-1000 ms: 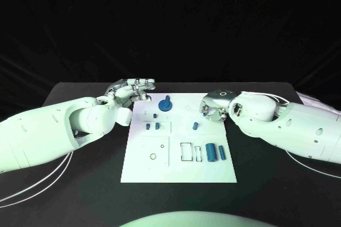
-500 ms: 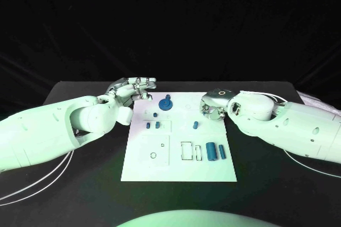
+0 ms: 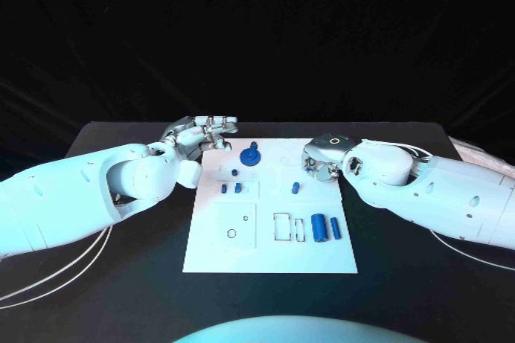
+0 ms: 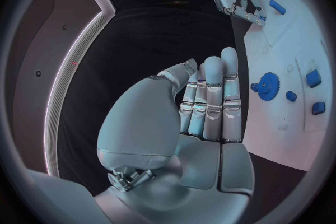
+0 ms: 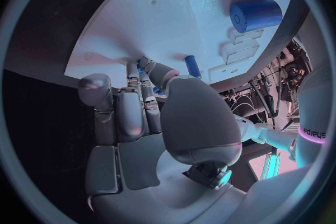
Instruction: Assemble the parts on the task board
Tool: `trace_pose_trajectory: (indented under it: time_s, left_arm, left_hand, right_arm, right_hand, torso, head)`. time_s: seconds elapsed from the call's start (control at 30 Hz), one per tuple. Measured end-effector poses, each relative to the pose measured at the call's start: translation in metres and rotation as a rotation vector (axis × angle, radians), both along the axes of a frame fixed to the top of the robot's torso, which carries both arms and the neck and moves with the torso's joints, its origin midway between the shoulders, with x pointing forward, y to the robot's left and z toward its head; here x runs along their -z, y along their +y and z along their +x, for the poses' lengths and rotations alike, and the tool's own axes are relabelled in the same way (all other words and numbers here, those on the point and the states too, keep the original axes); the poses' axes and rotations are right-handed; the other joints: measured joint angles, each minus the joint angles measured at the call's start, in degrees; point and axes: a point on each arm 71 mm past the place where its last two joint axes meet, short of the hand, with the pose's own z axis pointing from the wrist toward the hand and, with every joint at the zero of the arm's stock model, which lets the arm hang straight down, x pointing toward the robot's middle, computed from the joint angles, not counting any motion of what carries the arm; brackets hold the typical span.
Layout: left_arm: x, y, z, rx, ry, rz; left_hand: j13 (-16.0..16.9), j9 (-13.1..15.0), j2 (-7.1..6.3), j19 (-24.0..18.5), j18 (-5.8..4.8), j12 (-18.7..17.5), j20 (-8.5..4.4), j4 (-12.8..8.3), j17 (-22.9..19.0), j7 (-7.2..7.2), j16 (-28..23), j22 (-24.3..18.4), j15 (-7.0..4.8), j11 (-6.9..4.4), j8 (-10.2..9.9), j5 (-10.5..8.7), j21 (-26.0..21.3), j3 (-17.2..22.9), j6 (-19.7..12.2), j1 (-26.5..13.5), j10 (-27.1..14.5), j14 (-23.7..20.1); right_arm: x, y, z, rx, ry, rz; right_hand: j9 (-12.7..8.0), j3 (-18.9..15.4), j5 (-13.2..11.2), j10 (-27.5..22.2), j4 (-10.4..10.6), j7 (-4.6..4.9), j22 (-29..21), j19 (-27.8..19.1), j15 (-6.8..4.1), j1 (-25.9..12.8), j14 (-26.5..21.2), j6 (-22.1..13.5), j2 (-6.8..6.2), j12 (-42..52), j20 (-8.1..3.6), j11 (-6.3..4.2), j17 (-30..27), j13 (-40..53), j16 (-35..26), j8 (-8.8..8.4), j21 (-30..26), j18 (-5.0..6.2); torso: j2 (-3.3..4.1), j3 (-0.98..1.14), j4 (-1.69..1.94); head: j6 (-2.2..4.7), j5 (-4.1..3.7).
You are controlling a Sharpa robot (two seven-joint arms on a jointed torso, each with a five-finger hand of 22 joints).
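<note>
Silver fingers of the right hand (image 3: pixel 318 164) curl down over the right edge of the task board (image 3: pixel 322 261); in the right wrist view they (image 5: pixel 133 103) bunch together with a bit of blue showing at their tips, though whether they pinch a part or merely press beside it cannot be told. Compared with a second ago this hand has closed slightly without moving from its place, with little else altered, which reads as fine positioning rather than a completed step. The left hand (image 3: pixel 204 133) stays at the board's far left corner, fingers straight, close together and holding nothing in the left wrist view (image 4: pixel 210 95); it has barely shifted. Just beside it, near the far edge, the blue gear (image 3: pixel 249 158) stands where it stood before. Small blue pegs (image 3: pixel 231 187) lie in the board's left half, a lone short peg (image 3: pixel 294 187) sits close to the right hand, and the large blue cylinder (image 3: pixel 320 228) with a slimmer pin (image 3: pixel 335 227) rests toward the right edge, all unmoved. The assembly looks barely begun.
</note>
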Motion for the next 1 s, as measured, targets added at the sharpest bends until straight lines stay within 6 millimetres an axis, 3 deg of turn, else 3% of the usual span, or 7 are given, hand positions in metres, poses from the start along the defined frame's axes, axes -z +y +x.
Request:
trace_pose_trajectory:
  time_s: [0.63,1.0]
  left_arm:
    - [0.000,0.000,0.000,0.008,-0.006,0.007]
    - [0.000,0.001,0.001,0.012,-0.009,0.011]
  left_hand:
    - [0.0,0.0,0.00,0.0,0.00,0.3,0.00,-0.2,-0.2,0.00,0.0,-0.1,0.00,0.20,0.0,0.00,0.0,-0.2,0.0,0.0,-0.2,0.0]
    - [0.0,0.0,0.00,0.0,0.00,0.3,0.00,-0.2,-0.2,0.00,0.0,-0.2,0.20,0.00,0.0,0.00,-0.2,-0.2,0.0,0.0,-0.4,-0.2]
  right_arm:
    - [-0.013,-0.008,-0.012,-0.005,-0.056,0.076]
    - [-0.025,-0.001,-0.026,-0.035,-0.065,0.134]
  right_hand:
    - [0.1,-0.1,-0.3,0.2,-0.1,-0.01,0.2,0.1,0.00,0.0,0.0,0.0,0.00,0.0,-0.07,0.24,-0.2,0.0,0.0,-0.01,0.0,0.00]
    - [0.1,-0.3,-0.4,0.4,0.1,-0.02,0.3,0.1,0.01,0.0,0.0,0.0,-0.01,0.0,-0.07,0.19,-0.3,-0.1,-0.2,-0.07,0.3,0.00]
  torso:
    - [-0.02,0.01,-0.03]
    - [0.01,0.02,-0.03]
  head:
    - [0.05,0.01]
    - [0.01,0.20]
